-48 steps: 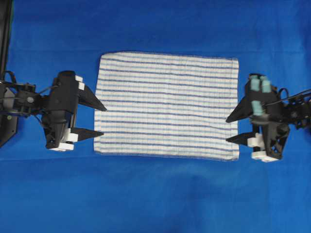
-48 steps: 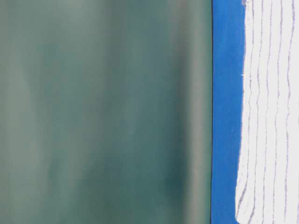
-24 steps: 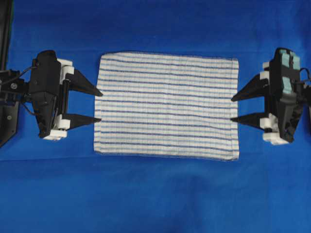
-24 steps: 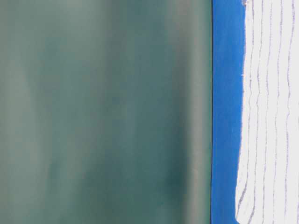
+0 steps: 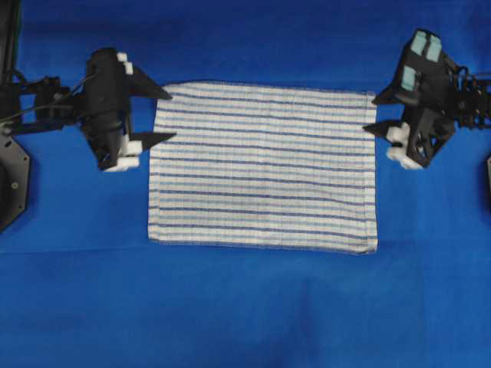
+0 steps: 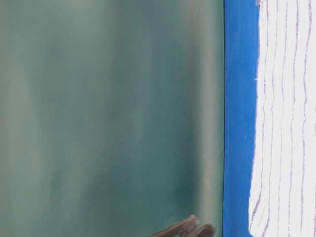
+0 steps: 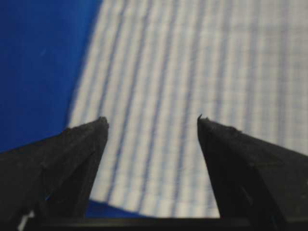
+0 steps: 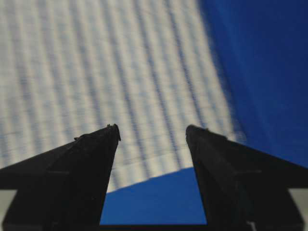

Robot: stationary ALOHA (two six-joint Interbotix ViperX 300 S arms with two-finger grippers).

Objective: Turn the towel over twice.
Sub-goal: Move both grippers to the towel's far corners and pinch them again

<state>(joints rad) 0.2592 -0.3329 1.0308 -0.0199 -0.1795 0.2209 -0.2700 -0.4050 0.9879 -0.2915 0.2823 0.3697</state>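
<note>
The towel (image 5: pixel 263 166) lay flat and spread out on the blue table cover (image 5: pixel 245 307), near its middle, stripes running from left to right. The left gripper (image 5: pixel 164 115) stood at the towel's far left corner, jaws apart, holding nothing. The right gripper (image 5: pixel 370 113) stood at the far right corner, jaws likewise apart and empty. Neither had closed on the cloth.
</note>
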